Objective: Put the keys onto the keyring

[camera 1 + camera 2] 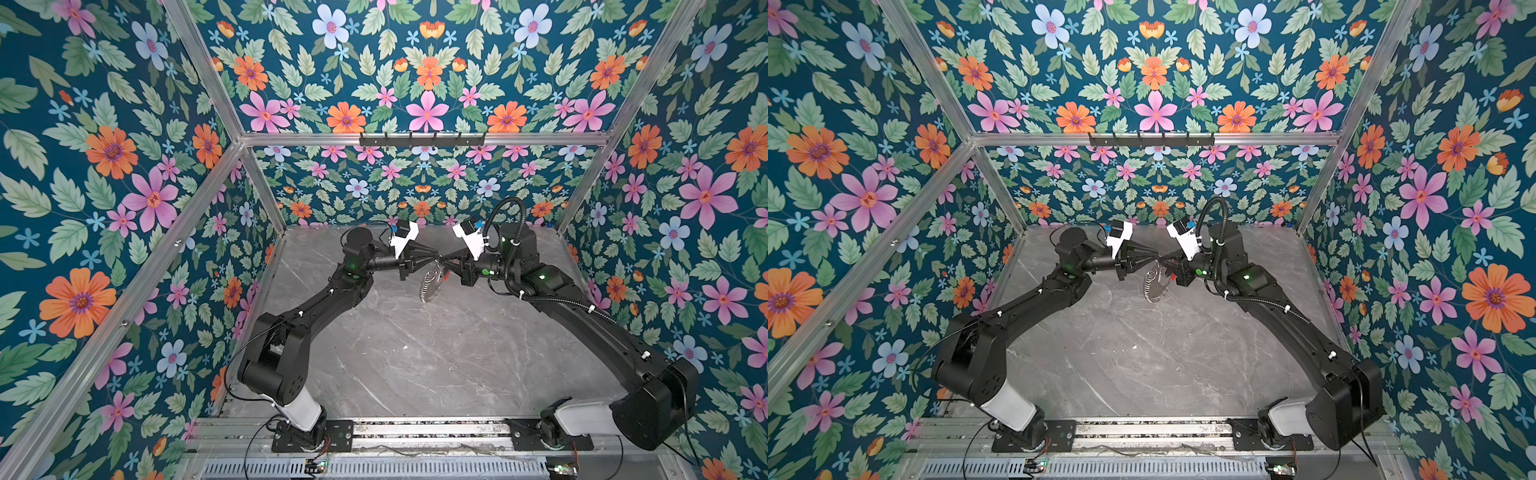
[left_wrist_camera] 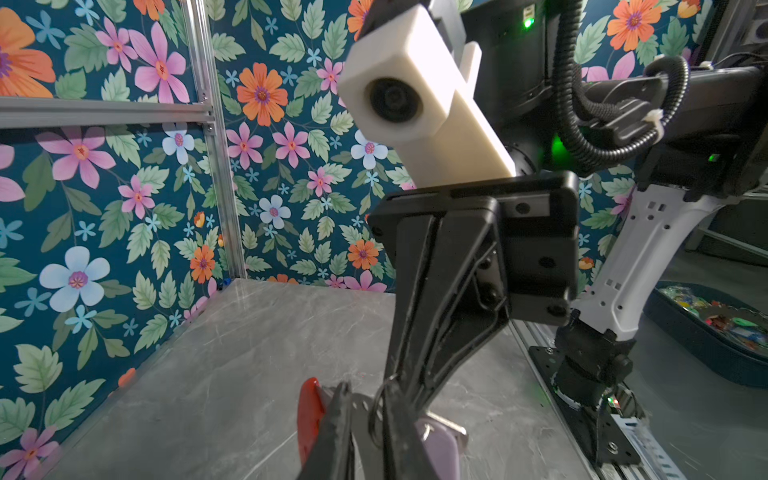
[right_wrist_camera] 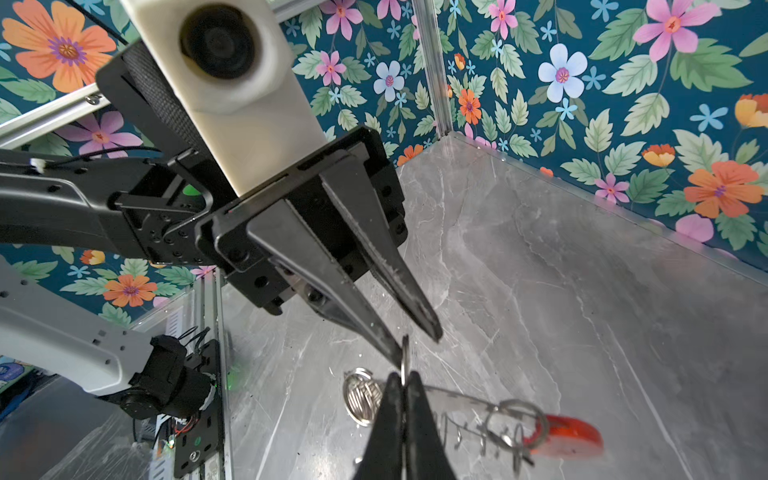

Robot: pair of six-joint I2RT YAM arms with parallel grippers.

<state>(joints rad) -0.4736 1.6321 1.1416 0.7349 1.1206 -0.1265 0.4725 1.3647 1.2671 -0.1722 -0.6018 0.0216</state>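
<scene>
Both grippers meet tip to tip above the back middle of the table. My right gripper [image 3: 404, 380] is shut on a small silver ring [image 3: 405, 353] standing edge-on. From there the keyring [image 1: 428, 286] hangs off the table: a wire loop strung with small rings [image 3: 361, 397] and a red plastic section [image 3: 569, 436]. My left gripper [image 2: 368, 399] faces it with its jaws a little apart around that same ring, clamping nothing that I can see. The key's lavender tag [image 2: 442, 451] shows just beyond the left fingers. The key's blade and head are hidden.
The grey marble table [image 1: 415, 353] is walled by floral panels at the back and both sides. A black hook rail [image 1: 422, 140] sits on the back frame bar. Outside the cell, a dark tray [image 2: 706, 328] holds coloured bits.
</scene>
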